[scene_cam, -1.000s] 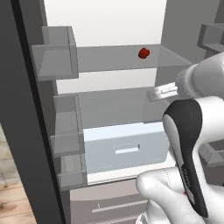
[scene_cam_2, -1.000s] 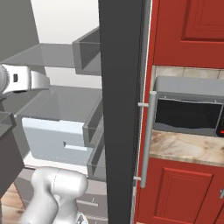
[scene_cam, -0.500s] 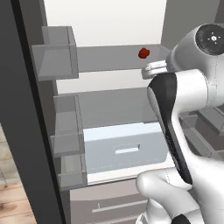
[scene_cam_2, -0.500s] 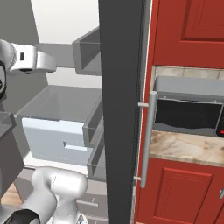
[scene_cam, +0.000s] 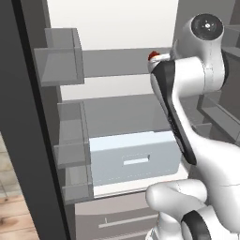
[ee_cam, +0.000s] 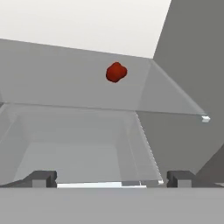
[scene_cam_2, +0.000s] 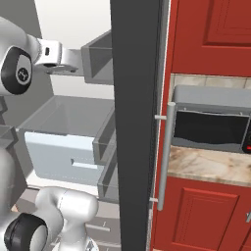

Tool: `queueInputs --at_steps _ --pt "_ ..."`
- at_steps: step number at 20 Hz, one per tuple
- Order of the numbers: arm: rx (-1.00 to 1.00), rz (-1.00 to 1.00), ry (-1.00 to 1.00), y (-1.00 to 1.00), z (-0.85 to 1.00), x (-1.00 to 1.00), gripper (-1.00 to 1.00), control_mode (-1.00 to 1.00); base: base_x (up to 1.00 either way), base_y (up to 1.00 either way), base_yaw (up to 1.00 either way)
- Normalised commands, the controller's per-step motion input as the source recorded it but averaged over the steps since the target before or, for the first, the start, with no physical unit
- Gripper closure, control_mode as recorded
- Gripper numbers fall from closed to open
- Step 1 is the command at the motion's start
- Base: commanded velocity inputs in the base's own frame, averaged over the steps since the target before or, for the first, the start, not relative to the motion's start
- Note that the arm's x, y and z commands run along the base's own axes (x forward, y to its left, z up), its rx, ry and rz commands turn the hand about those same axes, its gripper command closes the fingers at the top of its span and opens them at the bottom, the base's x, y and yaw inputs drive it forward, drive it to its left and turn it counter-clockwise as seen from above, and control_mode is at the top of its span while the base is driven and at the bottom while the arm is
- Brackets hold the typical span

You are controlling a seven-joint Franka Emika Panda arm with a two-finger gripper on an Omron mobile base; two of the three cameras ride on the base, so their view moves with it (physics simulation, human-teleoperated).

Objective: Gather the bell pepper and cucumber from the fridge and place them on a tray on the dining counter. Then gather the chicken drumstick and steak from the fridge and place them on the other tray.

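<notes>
The fridge (scene_cam: 117, 21) stands open, white inside with clear glass shelves. On the upper glass shelf (ee_cam: 61, 78) sits the bell pepper (ee_cam: 116, 72), small, round and glossy red, towards the back right. My gripper (ee_cam: 111, 179) is open, level with that shelf and well short of the pepper, with nothing between its fingertips (ee_cam: 41, 178). In the left base view the bell pepper (scene_cam: 153, 55) peeks out just left of my raised forearm. The cucumber, chicken drumstick, steak, trays and dining counter are out of view.
Grey door bins (scene_cam: 61, 56) line the left door, and another bin (scene_cam_2: 98, 56) sits close to my wrist. A pale drawer (scene_cam: 133, 159) lies below the shelves. The fridge's dark right door edge (scene_cam_2: 135, 98) stands beside red cabinets and a microwave (scene_cam_2: 211, 125).
The arm has swung up and leftwards, lifting the hand to the upper shelf's height. It now covers part of the bell pepper in the left base view. The jaws stayed open.
</notes>
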Motion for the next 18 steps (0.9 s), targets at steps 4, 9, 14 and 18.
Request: queueInputs --at_steps 4,9,14,18 --pt "0.00 -0.02 0.01 -0.12 0.00 0.71 -1.00 -1.00 0.00 0.00 0.00" --pt "0.00 -0.01 0.02 -0.08 -0.01 0.68 -1.00 -1.00 0.00 0.00 0.00" --pt "0.00 -0.03 0.01 -0.01 0.00 0.65 -1.00 -1.00 0.00 0.00 0.00" --pt "0.00 -0.07 0.03 -0.13 -0.05 0.52 -1.00 -1.00 0.00 0.00 0.00"
